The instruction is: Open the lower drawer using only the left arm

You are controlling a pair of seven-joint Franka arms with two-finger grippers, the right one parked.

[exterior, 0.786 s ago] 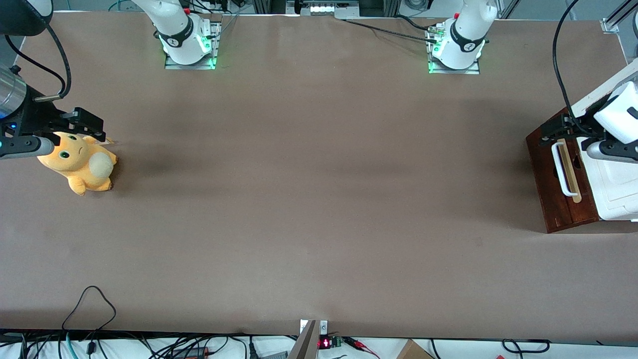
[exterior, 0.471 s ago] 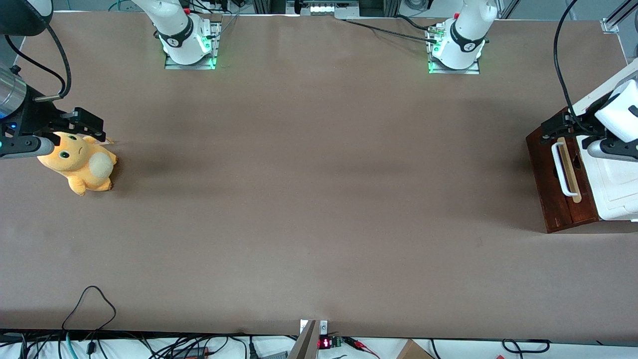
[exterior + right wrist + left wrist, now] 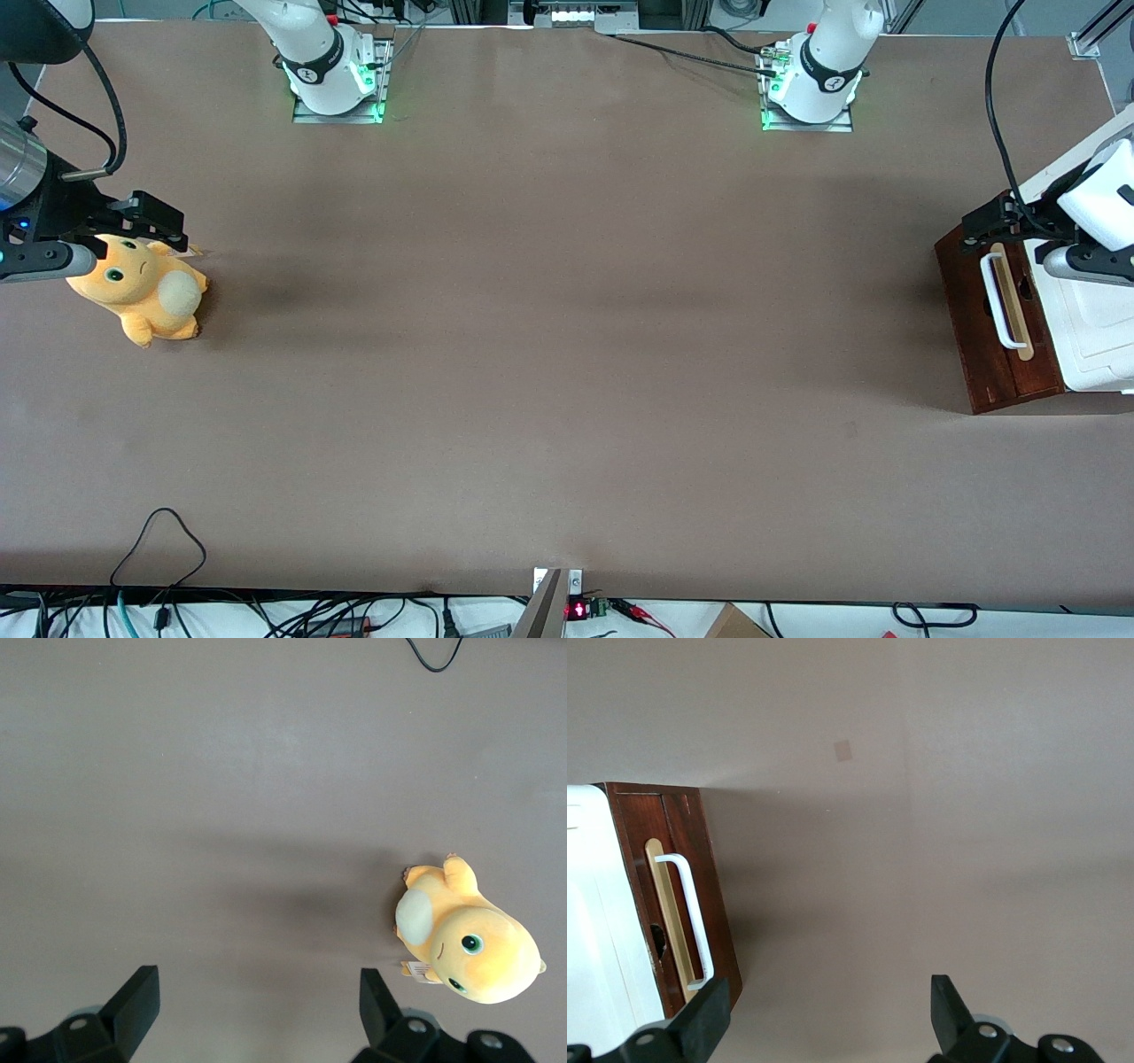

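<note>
Lower drawer shut; tool spread wide above handle, holding nothing.

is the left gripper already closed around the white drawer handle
No: the gripper hangs open above the table, its fingers apart and clear of the lower drawer's white handle.

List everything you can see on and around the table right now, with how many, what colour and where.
table: one, brown, spanning the whole scene
lower drawer: one, dark reddish-brown front, at the working arm's end of the table
handle: one, white U-shaped bar on a tan strip, on the drawer front
cabinet top: one, white, above the drawer
plush toy: one, orange with a cream patch, lying toward the parked arm's end
cables: several, black, along the table edge nearest the front camera
left arm: one, glossy white, over the cabinet
claw: one, black, open, hanging above the handle's end farther from the front camera, touching nothing
</note>
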